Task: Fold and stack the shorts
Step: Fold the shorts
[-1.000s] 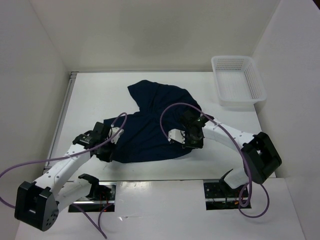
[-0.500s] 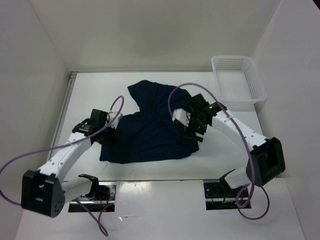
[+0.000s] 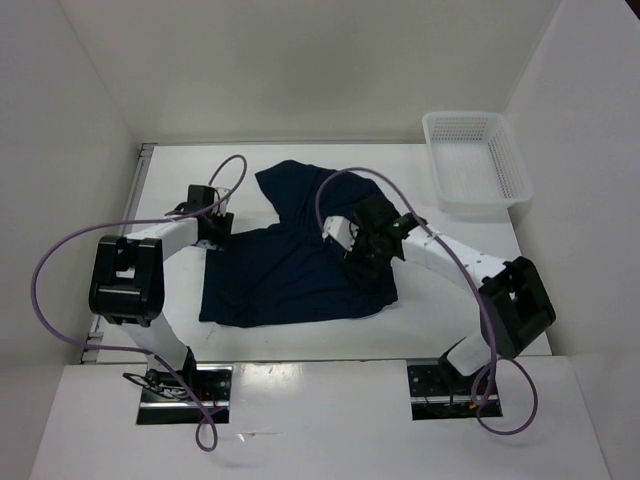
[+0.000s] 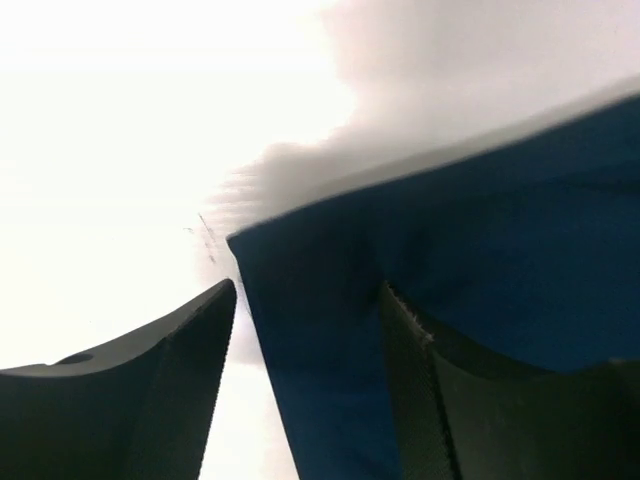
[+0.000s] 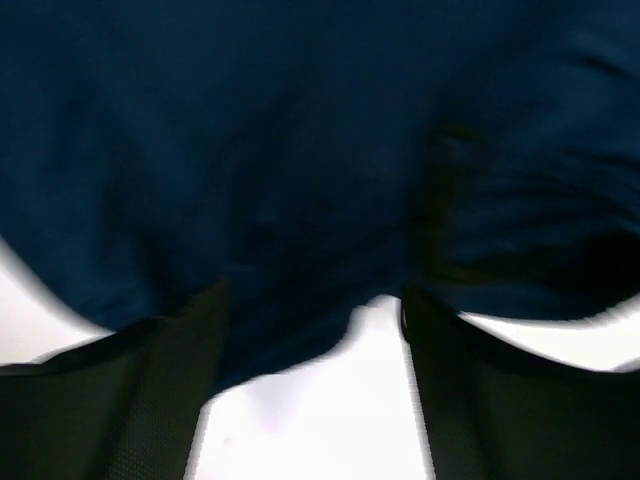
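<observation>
L gripper (image 3: 212, 228) sits at the left edge of the shorts (image 3: 300, 280) in the top view. R gripper (image 3: 360, 250) is over their right half. Shorts lie mid-table, well apart from the basket (image 3: 475, 160). White table (image 3: 180, 180) shows left & far side, so there's room; side walls near.

L wrist: jaws wide, cloth corner between them, nothing clamped. Closing could catch one layer only.

R wrist: blurry, jaws wide, hem just ahead. Dragging could bunch fabric & skew the fold.
</observation>
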You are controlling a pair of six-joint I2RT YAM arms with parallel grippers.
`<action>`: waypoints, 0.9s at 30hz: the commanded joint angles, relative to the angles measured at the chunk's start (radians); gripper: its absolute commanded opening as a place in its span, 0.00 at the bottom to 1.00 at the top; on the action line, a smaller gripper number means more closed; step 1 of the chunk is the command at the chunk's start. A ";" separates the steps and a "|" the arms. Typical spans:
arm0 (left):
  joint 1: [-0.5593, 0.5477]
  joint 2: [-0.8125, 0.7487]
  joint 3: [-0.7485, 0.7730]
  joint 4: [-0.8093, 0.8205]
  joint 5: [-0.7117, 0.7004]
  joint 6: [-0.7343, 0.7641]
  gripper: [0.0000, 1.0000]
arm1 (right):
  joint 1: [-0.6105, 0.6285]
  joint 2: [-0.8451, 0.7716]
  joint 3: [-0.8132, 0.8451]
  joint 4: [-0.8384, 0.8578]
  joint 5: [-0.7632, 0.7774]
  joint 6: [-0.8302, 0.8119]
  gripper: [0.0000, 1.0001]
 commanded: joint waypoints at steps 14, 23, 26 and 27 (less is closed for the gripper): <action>0.022 0.206 0.130 0.156 -0.165 0.003 0.53 | 0.214 0.026 -0.290 -0.063 0.093 -0.216 0.08; 0.022 0.018 0.091 -0.004 -0.073 0.003 0.66 | 0.214 0.008 -0.108 -0.049 0.059 -0.109 0.09; 0.010 -0.051 0.100 -0.023 -0.053 0.003 0.67 | 0.203 0.023 0.069 -0.081 -0.015 -0.012 0.21; 0.010 -0.060 0.110 -0.023 -0.038 0.003 0.69 | 0.191 0.032 0.120 -0.082 -0.042 0.014 0.24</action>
